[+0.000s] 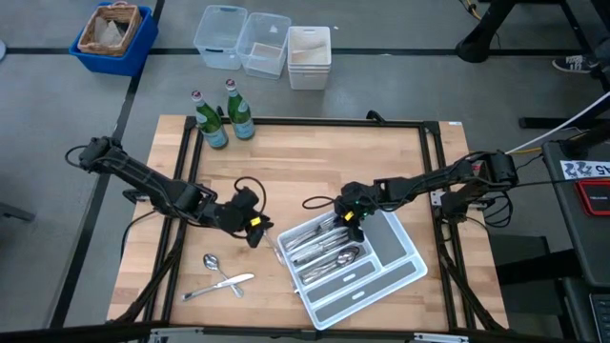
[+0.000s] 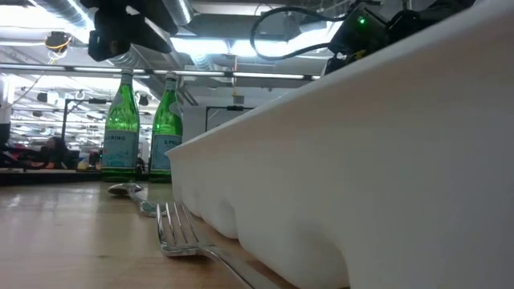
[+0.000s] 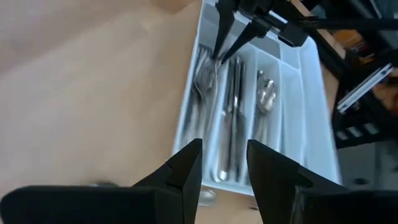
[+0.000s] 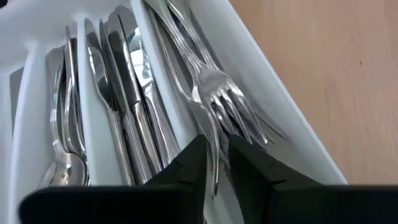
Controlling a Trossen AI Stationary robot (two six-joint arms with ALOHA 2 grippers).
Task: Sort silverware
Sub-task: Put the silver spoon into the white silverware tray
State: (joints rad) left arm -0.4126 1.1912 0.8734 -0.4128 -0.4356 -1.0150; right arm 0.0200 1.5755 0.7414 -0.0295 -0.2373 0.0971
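Silverware mostly sat sorted in the tray (image 1: 410, 272): forks (image 4: 217, 99), knives (image 4: 127, 93), spoons (image 4: 65, 155) in separate slots. Right gripper (image 4: 214, 163) hung over the fork slot, fingers slightly parted at the tined end of a fork. Left gripper (image 3: 224, 163) hovered beside the tray, open, empty. A spoon (image 1: 212, 261) and knife (image 1: 221, 284) lay on the table (image 1: 286, 162) beside the tray.
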